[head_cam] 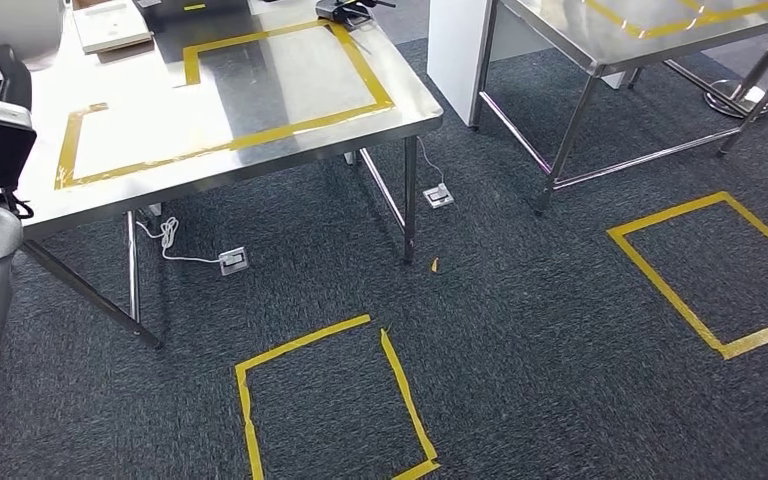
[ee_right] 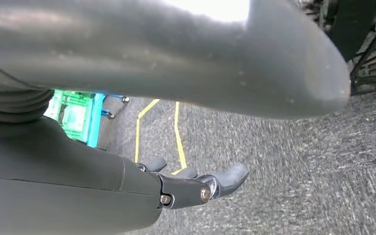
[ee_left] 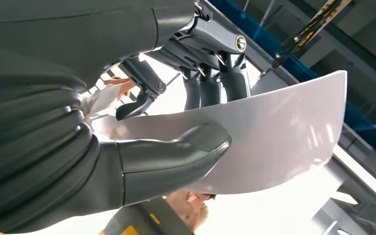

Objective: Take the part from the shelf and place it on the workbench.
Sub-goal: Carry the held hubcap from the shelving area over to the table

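- White curved part [ee_left: 274, 142]: thin, smooth shell, probably light and fairly stiff, likely slippery; held near 1 edge, so prone to tilting.
- Sits in the left hand [ee_left: 186, 122], raised off any surface; thumb [ee_left: 176, 156] pressed on 1 face, dark fingers [ee_left: 215, 88] wrapped over the rim behind.
- Right hand [ee_right: 196, 183]: empty, fingers loosely apart over the carpet.
- Workbench [head_cam: 400, 95] with yellow tape outline ahead, well apart from the part.

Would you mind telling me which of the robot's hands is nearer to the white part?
Left. The left hand grips the white part, thumb on one face and fingers on the other. The right hand hangs above the carpet, holding nothing.
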You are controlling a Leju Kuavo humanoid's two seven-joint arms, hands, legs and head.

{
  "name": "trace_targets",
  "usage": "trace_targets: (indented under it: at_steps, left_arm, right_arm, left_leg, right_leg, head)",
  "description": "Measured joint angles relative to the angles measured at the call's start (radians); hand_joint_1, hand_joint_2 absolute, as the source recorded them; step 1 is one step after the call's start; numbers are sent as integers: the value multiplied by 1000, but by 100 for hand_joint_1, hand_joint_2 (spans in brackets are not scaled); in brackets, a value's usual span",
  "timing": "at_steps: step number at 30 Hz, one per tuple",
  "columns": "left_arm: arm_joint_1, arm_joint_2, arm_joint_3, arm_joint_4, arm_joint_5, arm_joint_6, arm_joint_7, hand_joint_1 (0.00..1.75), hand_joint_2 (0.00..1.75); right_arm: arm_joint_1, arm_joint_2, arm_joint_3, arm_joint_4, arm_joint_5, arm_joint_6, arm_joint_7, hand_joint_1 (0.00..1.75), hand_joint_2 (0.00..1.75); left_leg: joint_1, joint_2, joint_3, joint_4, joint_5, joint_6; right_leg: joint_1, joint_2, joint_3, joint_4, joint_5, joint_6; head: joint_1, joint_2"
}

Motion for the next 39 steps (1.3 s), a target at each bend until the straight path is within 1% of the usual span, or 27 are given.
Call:
trace_targets:
  at_steps: [1,2,3,4,5,6,7,10,15,20,28,33,36,37,39]
  left_arm:
    - [2,0,0,3,1,0,2,175,175]
    - [3,0,0,6,1,0,4,175,175]
    - [3,0,0,7,1,0,7,175,175]
    - [1,0,0,8,1,0,8,175,175]
    - [-2,0,0,9,1,1,9,175,175]
    - [-4,0,0,10,1,1,10,175,175]
    - [-5,-1,0,11,1,2,10,175,175]
    - [-4,-1,0,14,1,7,13,175,175]
    - [2,-1,0,11,1,13,19,175,175]
    - [11,0,0,8,-3,13,22,175,175]
    - [11,-1,0,7,-6,20,27,175,175]
    - [11,-1,0,6,-9,22,30,175,175]
    - [11,0,2,5,-8,22,29,175,175]
    - [12,2,3,4,-7,22,27,175,175]
    - [12,6,6,-1,-4,22,23,175,175]
  right_arm:
    - [0,0,-4,0,-3,0,0,0,0]
    - [1,0,-6,0,-5,0,0,0,0]
    - [0,0,-8,0,-7,0,0,0,0]
    - [0,0,-10,0,-8,0,0,0,0]
    - [0,0,-12,0,-9,0,0,0,0]
    - [0,0,-13,0,-9,0,0,0,0]
    - [0,0,-15,0,-9,0,0,0,0]
    - [1,0,-20,0,-9,0,0,0,0]
    - [0,0,-23,0,-5,0,0,0,0]
    - [0,0,-25,0,-1,0,0,0,0]
    - [0,0,-26,0,-1,-1,0,0,0]
    - [0,0,-26,0,-1,-2,0,0,0]
    - [0,0,-26,0,-1,-2,0,0,0]
    - [0,0,-26,0,0,-2,0,0,0]
    - [-1,0,-27,0,1,-2,0,0,0]
  left_leg:
    - [0,1,-5,11,6,-1]
    - [0,2,10,-19,30,0]
    - [0,5,42,-81,63,2]
    - [-1,9,78,-152,89,5]
    - [-3,12,108,-210,107,11]
    - [-4,14,127,-248,115,16]
    - [-6,14,135,-263,115,19]
    - [-7,9,135,-266,118,26]
    - [-8,7,135,-266,118,37]
    - [-9,7,134,-264,117,40]
    - [-9,7,134,-264,117,40]
    - [-11,7,133,-262,116,42]
    - [-14,7,132,-261,113,47]
    - [-15,7,131,-262,112,50]
    - [-12,6,138,-272,116,59]
  right_leg:
    - [0,-3,0,0,-1,0]
    - [0,-5,1,1,-1,1]
    - [0,-7,2,1,-2,2]
    - [1,-8,3,2,-3,4]
    - [3,-10,3,2,-5,9]
    - [5,-11,3,4,-6,12]
    - [8,-12,2,4,-6,12]
    - [11,-14,4,-1,-3,5]
    - [10,-15,11,-13,2,19]
    - [9,-15,12,-16,3,30]
    - [10,-15,11,-16,4,31]
    - [7,-17,11,-16,4,34]
    - [4,-17,11,-17,4,40]
    - [3,-18,12,-18,4,43]
    - [3,-18,12,-15,-1,50]
  head:
    - [0,0]
    - [0,0]
    - [0,0]
    - [0,0]
    - [0,0]
    - [1,0]
    - [1,0]
    - [2,0]
    - [2,0]
    - [1,0]
    - [1,0]
    - [1,0]
    - [1,0]
    - [1,0]
    - [2,0]
